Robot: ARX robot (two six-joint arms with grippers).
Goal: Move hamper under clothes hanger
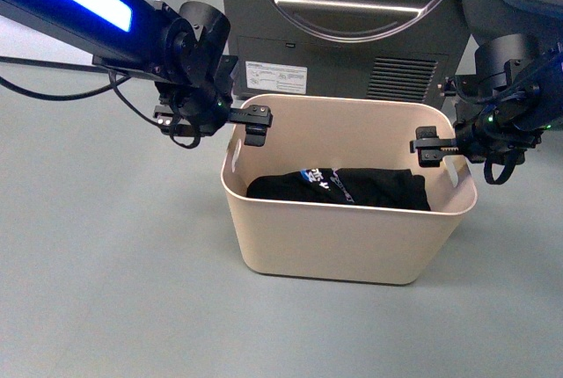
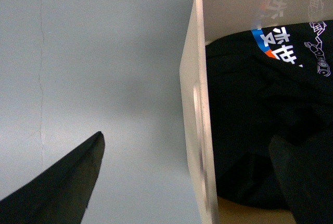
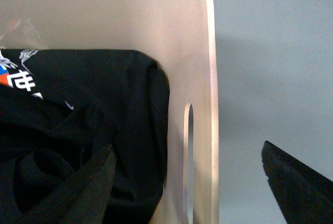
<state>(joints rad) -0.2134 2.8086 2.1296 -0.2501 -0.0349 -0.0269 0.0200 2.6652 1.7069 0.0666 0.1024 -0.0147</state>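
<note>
Down front, the hamper (image 1: 343,246) sits on the floor (image 1: 106,299), black T-shirt (image 1: 352,186) inside; left gripper (image 1: 255,125) and right gripper (image 1: 426,146) both gape wide, empty, straddling its short walls. Best to close evenly by the slots (image 3: 188,151) and lift level; dryer (image 1: 352,35) behind, clothes hanger out of view

Laundry area, by what you have in front of you. Dark grey front-loading dryer (image 1: 343,66) straight ahead: round door rim, vent grille, instruction stickers. Beige plastic hamper (image 1: 334,246) before it, black printed T-shirt (image 1: 378,186) inside. Smooth bare grey floor (image 1: 106,290). Home or test room: cannot tell.
</note>
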